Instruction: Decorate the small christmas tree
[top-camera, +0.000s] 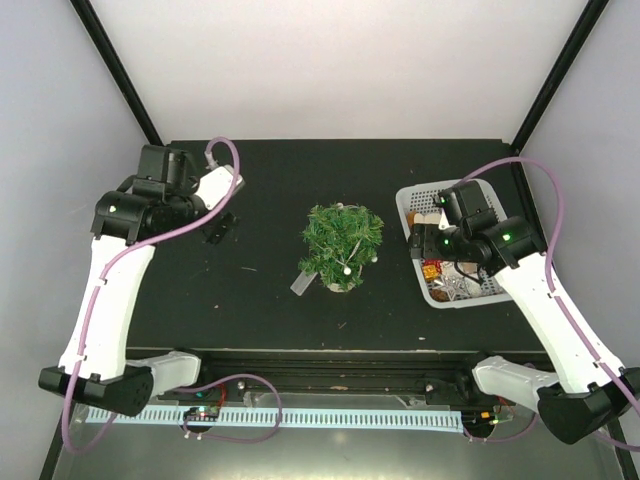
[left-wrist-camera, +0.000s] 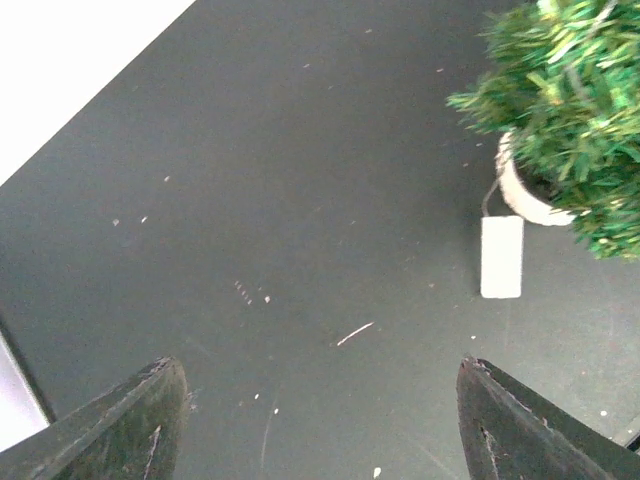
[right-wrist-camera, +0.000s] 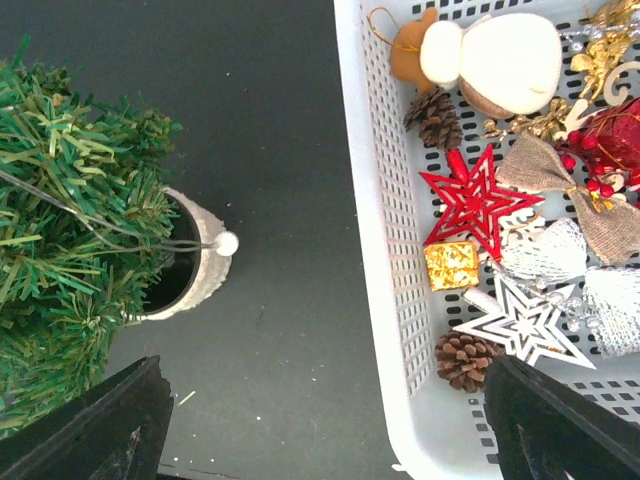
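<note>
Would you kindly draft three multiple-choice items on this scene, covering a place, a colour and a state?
1. Where does the white perforated plastic basket sit?
A. right of the small green fir tree
B. left of it
C. on top of it

2. What colour is the solid star ornament in the basket?
A. blue
B. red
C. green

3. How is the left claw?
A. shut on the tree
B. shut on a pine cone
C. open, holding nothing

Answers: 1 A, the top view shows the basket at the table's right side. 2 B, the right wrist view shows it red. 3 C, bare table shows between its fingers.
</note>
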